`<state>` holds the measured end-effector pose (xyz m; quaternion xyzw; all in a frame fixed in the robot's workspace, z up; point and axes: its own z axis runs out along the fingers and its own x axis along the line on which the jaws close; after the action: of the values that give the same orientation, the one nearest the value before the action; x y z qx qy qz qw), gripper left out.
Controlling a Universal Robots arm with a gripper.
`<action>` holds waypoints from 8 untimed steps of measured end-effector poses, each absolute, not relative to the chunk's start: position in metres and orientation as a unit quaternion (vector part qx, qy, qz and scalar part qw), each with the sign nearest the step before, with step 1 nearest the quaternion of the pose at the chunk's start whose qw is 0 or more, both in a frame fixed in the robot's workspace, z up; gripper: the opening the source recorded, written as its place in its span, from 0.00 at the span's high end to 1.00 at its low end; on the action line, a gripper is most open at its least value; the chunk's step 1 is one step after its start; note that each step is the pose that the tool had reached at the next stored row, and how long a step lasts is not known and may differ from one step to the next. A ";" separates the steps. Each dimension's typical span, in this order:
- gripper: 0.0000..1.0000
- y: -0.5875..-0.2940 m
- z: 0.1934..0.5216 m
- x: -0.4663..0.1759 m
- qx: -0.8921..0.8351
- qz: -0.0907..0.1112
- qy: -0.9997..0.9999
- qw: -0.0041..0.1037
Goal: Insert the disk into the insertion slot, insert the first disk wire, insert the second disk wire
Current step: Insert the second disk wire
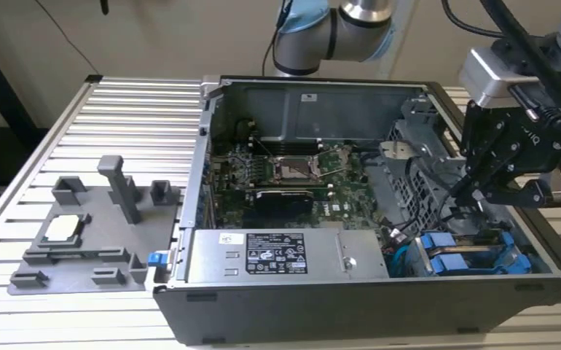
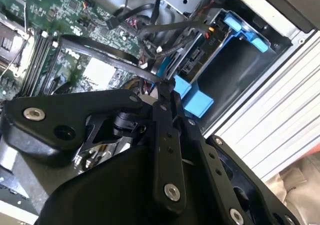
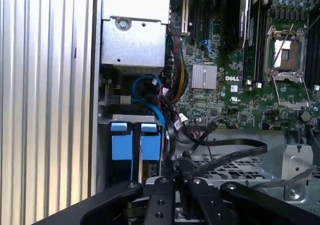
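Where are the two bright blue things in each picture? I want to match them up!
Exterior view: the blue drive carriers sit side by side in the case's corner, below the gripper.
First wrist view: side by side, near the black cables.
Second wrist view: behind the gripper, blue tabs.
Shared landmark: the black cables.

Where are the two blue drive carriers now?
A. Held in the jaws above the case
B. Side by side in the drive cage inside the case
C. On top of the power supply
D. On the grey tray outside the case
B: the two blue drive carriers sit side by side in the drive cage, inside the case; the first wrist view shows both blue fronts there.
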<state>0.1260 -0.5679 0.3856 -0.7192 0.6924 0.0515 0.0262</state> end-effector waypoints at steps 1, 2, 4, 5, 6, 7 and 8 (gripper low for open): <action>0.84 -0.568 0.386 0.128 -0.719 0.056 0.693 0.022; 0.84 -0.568 0.386 0.131 -0.719 0.059 0.693 0.019; 0.84 -0.569 0.385 0.135 -0.718 0.063 0.693 0.015; 0.84 -0.570 0.386 0.137 -0.718 0.065 0.693 0.013; 0.84 -0.571 0.386 0.139 -0.718 0.066 0.693 0.012; 0.84 -0.572 0.385 0.141 -0.718 0.067 0.693 0.012; 0.84 -0.574 0.385 0.142 -0.718 0.068 0.693 0.012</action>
<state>0.1420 -0.5738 0.3854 -0.7179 0.6927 0.0680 0.0121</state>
